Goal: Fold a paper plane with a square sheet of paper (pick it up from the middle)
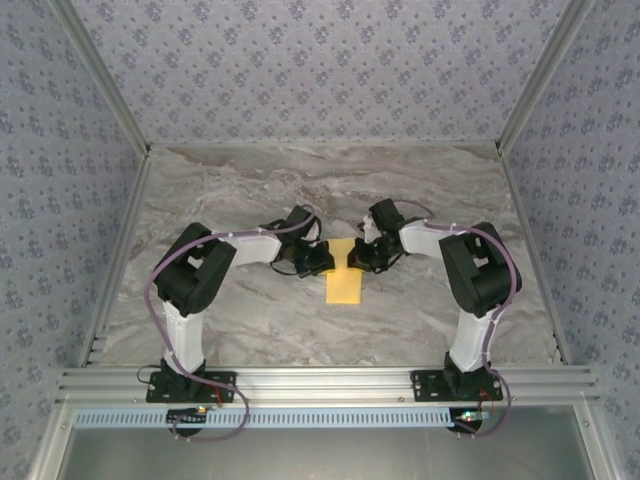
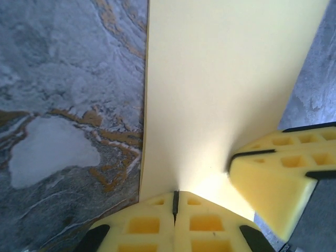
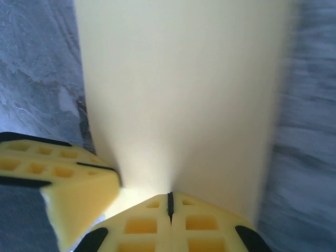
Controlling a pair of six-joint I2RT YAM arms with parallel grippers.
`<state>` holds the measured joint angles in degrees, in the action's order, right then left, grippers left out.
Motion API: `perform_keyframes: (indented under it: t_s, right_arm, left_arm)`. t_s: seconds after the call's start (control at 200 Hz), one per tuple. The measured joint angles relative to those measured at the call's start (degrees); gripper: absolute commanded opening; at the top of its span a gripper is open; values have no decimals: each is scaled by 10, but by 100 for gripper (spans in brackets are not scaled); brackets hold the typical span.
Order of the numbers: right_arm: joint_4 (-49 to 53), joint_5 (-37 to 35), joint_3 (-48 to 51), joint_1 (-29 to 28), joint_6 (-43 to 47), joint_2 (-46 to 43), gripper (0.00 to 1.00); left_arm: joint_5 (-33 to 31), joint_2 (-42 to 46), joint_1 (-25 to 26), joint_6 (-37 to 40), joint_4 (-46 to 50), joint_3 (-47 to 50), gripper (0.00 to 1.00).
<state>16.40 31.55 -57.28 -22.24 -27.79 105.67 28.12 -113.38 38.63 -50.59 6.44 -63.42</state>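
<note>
The square sheet of paper (image 1: pixel 345 285) is yellow and shows from above as a narrow upright rectangle at the middle of the table. My left gripper (image 1: pixel 326 262) and right gripper (image 1: pixel 360 258) meet at its middle, tips almost touching. In the left wrist view the left gripper (image 2: pixel 176 195) is shut on the sheet's (image 2: pixel 220 79) edge, and the right one's fingers (image 2: pixel 278 178) press in beside it. In the right wrist view the right gripper (image 3: pixel 169 198) is shut on the sheet (image 3: pixel 178 89), with the left one's fingers (image 3: pixel 63 181) close by. A soft ridge rises in the paper from each seam.
The marble-patterned table (image 1: pixel 250 190) is walled on three sides by patterned panels. An aluminium rail (image 1: pixel 320 385) with both arm bases runs along the near edge. Open tabletop lies all round the sheet.
</note>
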Motion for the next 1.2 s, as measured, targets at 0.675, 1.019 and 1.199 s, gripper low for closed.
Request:
perform_keyframes:
  t_s: [0.675, 1.019, 1.199]
  right_arm:
    - [0, -17, -50, -23, 10, 31, 0]
    - [-62, 30, -15, 57, 4, 31, 0]
    - [-62, -3, -6, 79, 1, 1, 0]
  left_arm:
    - [2, 0, 0, -9, -17, 12, 0]
    - [-1, 0, 0, -9, -18, 14, 0]
    - [-2, 0, 0, -9, -20, 15, 0]
